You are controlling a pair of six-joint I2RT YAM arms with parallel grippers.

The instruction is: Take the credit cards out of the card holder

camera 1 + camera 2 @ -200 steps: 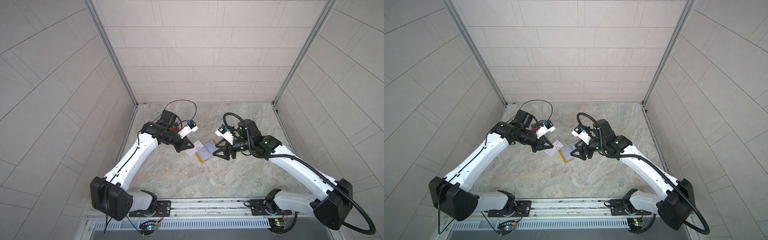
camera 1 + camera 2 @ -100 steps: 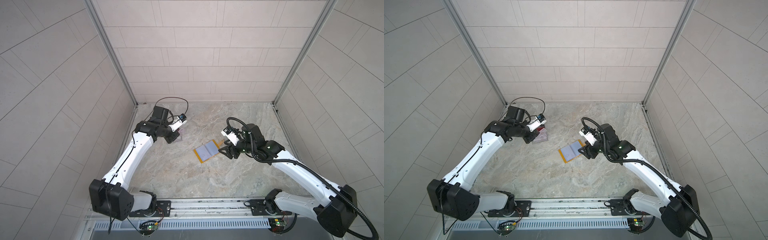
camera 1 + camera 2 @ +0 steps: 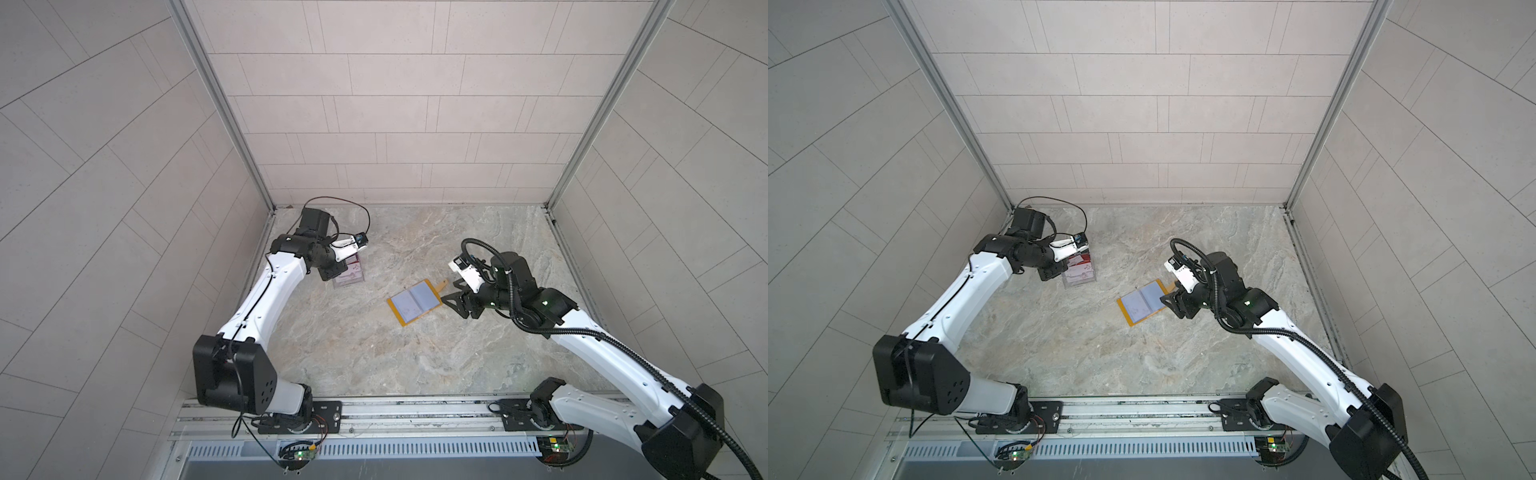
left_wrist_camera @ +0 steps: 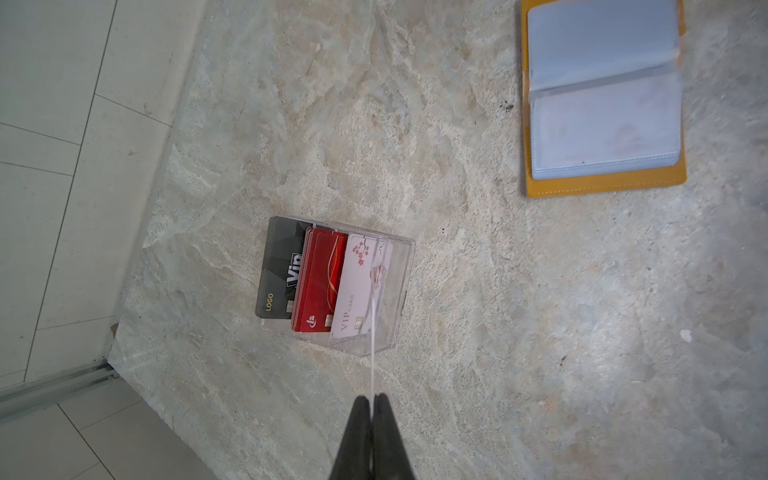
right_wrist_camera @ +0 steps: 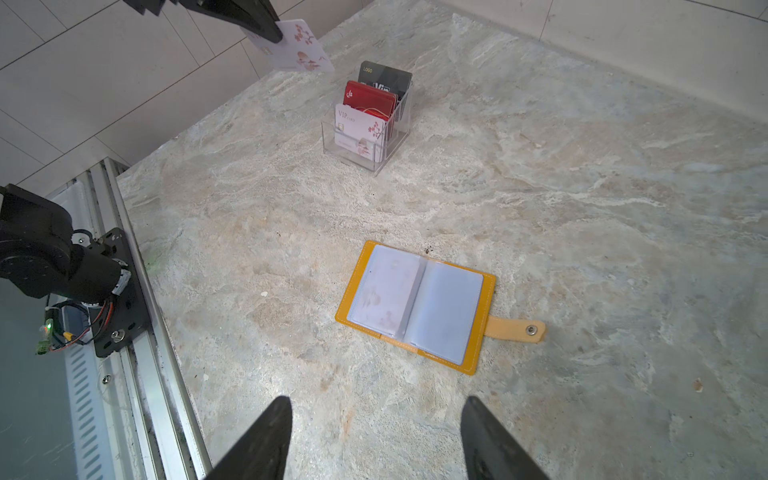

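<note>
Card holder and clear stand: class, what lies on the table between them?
Nothing. Only bare table shows between the card holder and the stand, plainest in the right wrist view.

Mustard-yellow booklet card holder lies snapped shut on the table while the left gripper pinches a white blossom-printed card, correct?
No: the card holder lies open, as the right wrist view shows; the left gripper does pinch the white card.

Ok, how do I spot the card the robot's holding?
Find the clear stand in the far left corner of the table. Up above it, the left gripper pinches a white card with red blossoms. Unlike its twin in the stand, this one hangs in the air.
</note>
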